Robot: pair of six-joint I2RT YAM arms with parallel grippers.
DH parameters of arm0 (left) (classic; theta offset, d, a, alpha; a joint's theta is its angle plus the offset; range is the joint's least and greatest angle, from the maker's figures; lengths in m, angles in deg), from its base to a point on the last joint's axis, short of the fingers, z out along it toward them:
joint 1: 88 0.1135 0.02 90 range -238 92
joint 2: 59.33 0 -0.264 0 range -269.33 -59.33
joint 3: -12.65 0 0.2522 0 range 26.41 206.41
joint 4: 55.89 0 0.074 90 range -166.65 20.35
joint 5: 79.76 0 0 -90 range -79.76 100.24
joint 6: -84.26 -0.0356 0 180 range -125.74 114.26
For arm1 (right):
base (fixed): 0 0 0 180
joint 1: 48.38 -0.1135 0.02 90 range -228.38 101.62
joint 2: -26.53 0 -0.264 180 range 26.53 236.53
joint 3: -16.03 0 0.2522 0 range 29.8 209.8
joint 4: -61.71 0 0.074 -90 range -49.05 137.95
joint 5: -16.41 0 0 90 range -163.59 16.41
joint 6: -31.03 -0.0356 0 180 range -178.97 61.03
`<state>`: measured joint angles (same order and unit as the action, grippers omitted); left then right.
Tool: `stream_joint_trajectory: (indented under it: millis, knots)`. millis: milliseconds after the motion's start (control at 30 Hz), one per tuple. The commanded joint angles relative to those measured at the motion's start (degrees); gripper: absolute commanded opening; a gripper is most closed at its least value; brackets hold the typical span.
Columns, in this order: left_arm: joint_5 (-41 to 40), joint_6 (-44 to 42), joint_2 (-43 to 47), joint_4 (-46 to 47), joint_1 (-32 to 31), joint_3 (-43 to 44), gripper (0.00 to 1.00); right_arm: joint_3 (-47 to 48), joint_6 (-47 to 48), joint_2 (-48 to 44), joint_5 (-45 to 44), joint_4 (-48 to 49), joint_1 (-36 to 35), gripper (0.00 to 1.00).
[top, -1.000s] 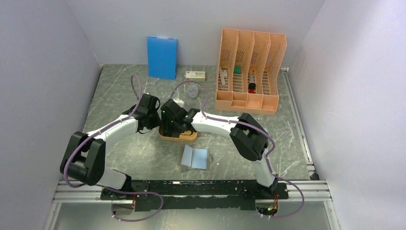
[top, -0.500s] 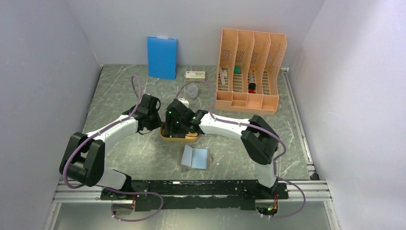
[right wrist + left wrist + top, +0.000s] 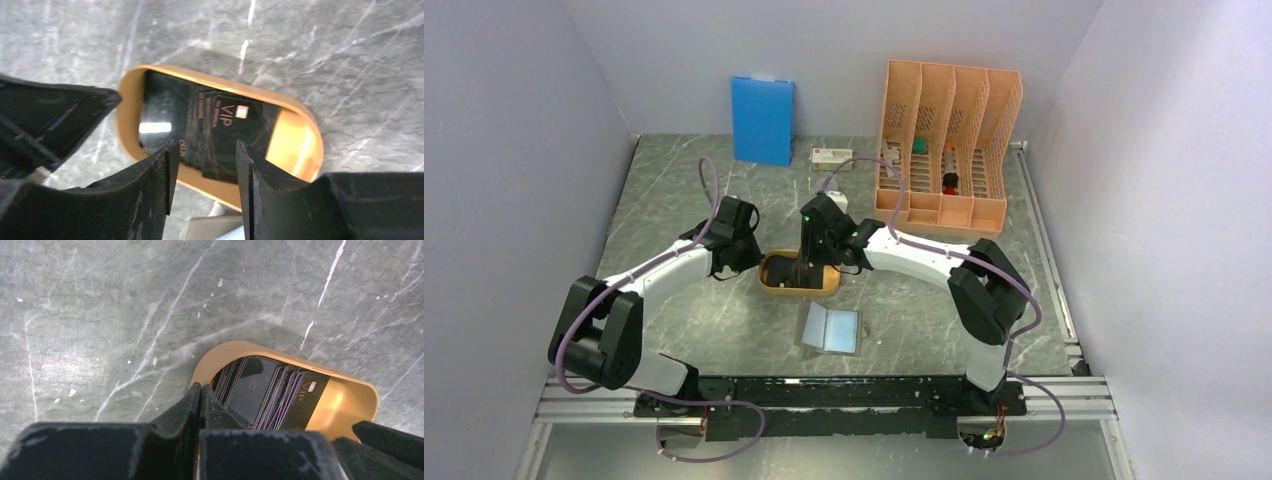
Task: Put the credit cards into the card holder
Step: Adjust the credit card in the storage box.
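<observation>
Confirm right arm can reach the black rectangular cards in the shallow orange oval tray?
Probably yes: right gripper hangs open over the black cards in the orange tray; nothing covers them, left gripper shut alongside.

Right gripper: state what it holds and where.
Nothing held: the right gripper stands open over the credit cards lying in the orange tray.

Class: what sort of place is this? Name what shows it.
Likely a robot lab cell staged as a desk: left arm and right arm bolted to a rail, plain walls around a marble-look table, an orange file rack.
</observation>
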<state>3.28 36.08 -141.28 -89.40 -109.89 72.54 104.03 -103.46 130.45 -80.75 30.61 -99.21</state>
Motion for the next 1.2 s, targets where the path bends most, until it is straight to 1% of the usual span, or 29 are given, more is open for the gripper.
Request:
stream_joint_trajectory:
  millis: [0, 100, 233, 367, 500, 600, 967, 1167]
  knots:
    - [1.5, 0.0, 0.9, -1.2, 0.4, -0.7, 0.05, 0.7, 2.4, 2.9, -3.6, -3.1, 0.3, 0.49]
    - [1.8, 0.2, 0.8, -1.1, 0.4, -0.9, 0.05, 1.9, 2.2, 4.9, -4.7, -4.7, 0.3, 0.50]
    - [2.0, 0.4, 0.9, -0.6, 0.4, -1.5, 0.05, 2.7, 0.4, 6.4, -4.4, -5.2, 0.4, 0.58]
    - [2.3, 0.4, 0.7, -0.3, 0.4, -1.9, 0.05, 4.0, -2.3, 7.3, -7.0, -7.2, 0.2, 0.60]
    - [2.6, 0.5, 0.8, 0.2, 0.4, -2.3, 0.05, 3.5, -4.2, 7.3, -8.3, -7.5, 0.2, 0.59]
    - [2.8, 0.5, 0.6, 0.5, 0.4, -2.4, 0.05, 3.9, -4.5, 8.5, -7.5, -8.0, 0.2, 0.58]
    - [3.4, 0.7, 0.5, 1.2, 0.4, -3.3, 0.05, 4.0, -5.1, 11.8, -2.7, -6.3, 0.1, 0.56]
    - [4.0, 0.7, 0.4, 1.7, 0.4, -3.8, 0.05, 4.7, -5.7, 12.7, 0.8, -4.6, -0.2, 0.53]
